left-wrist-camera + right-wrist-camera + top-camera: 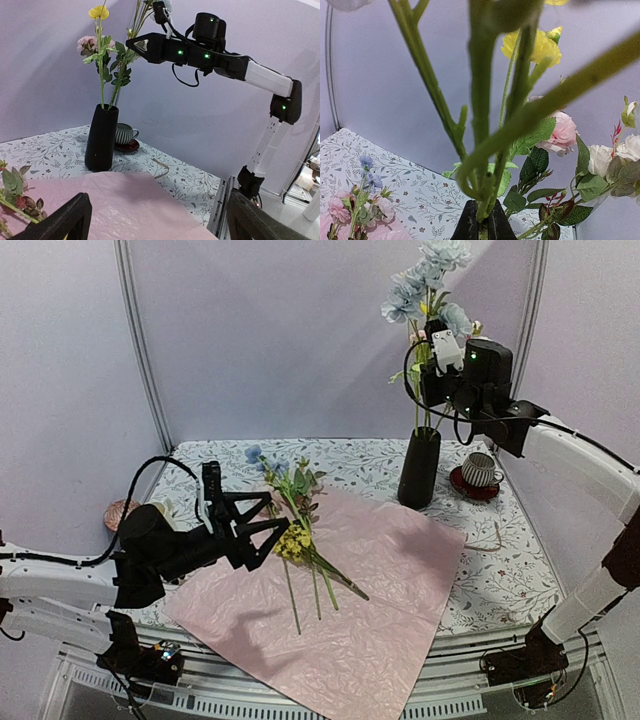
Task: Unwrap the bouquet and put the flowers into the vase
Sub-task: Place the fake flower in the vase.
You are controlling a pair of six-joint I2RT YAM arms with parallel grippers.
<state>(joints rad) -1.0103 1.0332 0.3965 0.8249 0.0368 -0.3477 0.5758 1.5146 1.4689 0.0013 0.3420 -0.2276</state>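
Start at the far left: find the left gripper point(280, 515) held level well above the left part of the table, jaws spread wide, gripping nothing. Lower down, note a small bunch of flowers point(296, 540) lying across the pink paper point(390, 630), heads toward the back, stems toward the near edge. Judge the unwrapping done, with the paper spread flat on the tablecloth point(510, 570). Read the filling as under way.

Move right to the black vase point(419, 468), upright just past the paper's far corner, already holding yellow and pink blooms on leafy stems. Behind it and to the right, spot a ribbed cup point(481, 470) on a red saucer, near but not touching.

Look above the vase for the right gripper point(432, 345), clamped tight on a green stem point(481, 90) topped with pale blue blooms, held upright and running down toward the vase mouth. Cannot tell whether its foot sits fully inside.

Take the step in hand as lowering this stem into the vase. Next, probably: ease straight down, let go only once it rests among the others, and lift away without snagging leaves. After that, close the left jaws on one stem from the bunch, low and level, without pinching the paper.
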